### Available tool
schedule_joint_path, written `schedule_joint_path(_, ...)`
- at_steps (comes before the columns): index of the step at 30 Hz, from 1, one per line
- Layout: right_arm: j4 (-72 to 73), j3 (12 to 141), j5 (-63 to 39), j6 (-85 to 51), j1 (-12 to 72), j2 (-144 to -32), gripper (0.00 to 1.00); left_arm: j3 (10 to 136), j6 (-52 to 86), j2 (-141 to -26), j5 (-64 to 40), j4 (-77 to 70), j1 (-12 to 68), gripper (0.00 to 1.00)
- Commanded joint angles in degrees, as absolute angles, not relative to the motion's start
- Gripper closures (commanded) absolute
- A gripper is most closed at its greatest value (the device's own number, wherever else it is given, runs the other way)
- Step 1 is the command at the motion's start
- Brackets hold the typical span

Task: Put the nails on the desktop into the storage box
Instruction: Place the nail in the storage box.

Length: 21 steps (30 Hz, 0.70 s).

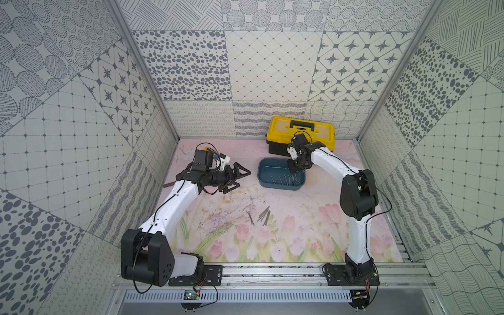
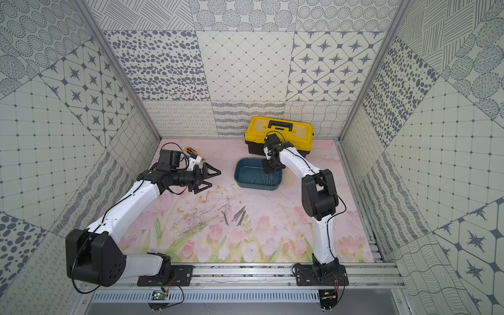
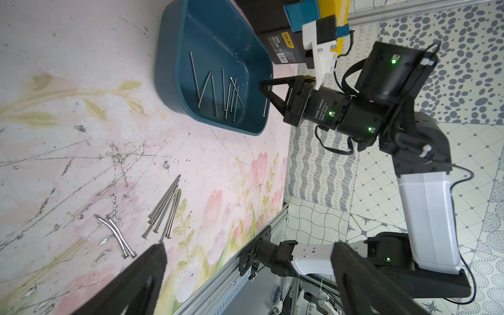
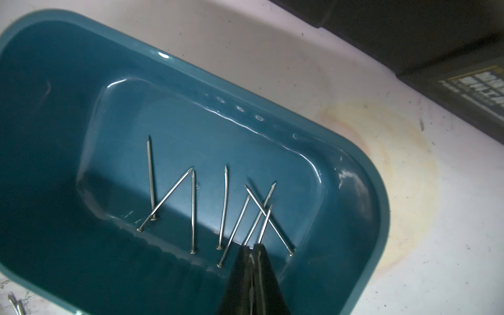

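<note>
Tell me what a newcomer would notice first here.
The yellow toolbox at the back wall stands out most. In front of it, the teal box holds several nails, with the right fingers shut over it, seemingly pinching a nail. A loose pile of nails lies in the middle of the desktop, and the left fingers gape open near the box.

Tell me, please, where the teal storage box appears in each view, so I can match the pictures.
In a top view: storage box right of centre, before the yellow toolbox.
In a top view: about centre, same spot.
Left wrist: upper middle, cut by the edge.
Right wrist: fills most of the picture.
Shared landmark: the nails lying inside it.
</note>
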State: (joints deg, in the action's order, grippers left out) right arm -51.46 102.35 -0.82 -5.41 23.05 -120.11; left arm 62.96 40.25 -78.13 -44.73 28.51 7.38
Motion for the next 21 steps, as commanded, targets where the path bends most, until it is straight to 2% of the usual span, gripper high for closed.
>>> schedule_joint_path(1, -49.8, 103.4, 0.0, -4.8, 23.2, -121.9, 1.0, 62.7, 37.3, -78.5, -45.2, 31.6, 7.0, 0.01)
schedule_joint_path(13, -46.3, 98.5, -0.9, -8.1, 23.3, -121.5, 0.99, 61.9, 37.0, -78.5, -46.8, 31.1, 6.8, 0.0)
schedule_joint_path(21, -45.4, 95.5, -1.0, -9.4, 23.3, -119.7, 0.83, 60.5, 36.6, -77.8, -46.9, 31.2, 6.8, 0.03)
